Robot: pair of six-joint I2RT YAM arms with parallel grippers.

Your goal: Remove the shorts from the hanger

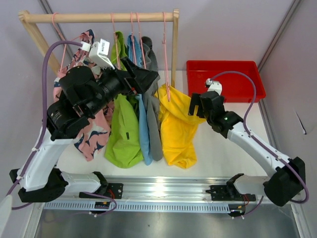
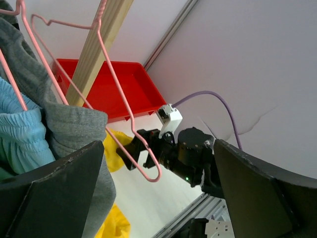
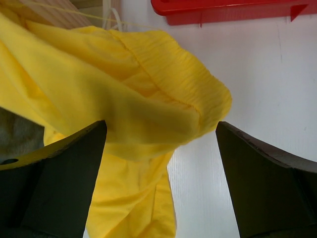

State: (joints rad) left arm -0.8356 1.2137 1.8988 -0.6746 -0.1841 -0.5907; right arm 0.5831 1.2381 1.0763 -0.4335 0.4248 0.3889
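The yellow shorts point(image 1: 176, 126) sag at the right end of the row, lower half crumpled on the table point(image 1: 223, 148), next to the grey shorts point(image 1: 155, 124) and the other pairs on pink hangers point(image 1: 167, 59) under the wooden rail point(image 1: 99, 17). Expect light, limp cloth that folds and slips, so pinch the ribbed waistband point(image 3: 173, 64), likely the firmest part. Your right gripper point(image 3: 161, 126) gapes wide and empty just before that waistband, and your left gripper point(image 2: 158, 144) gapes wide too, beside the grey pair, holding nothing
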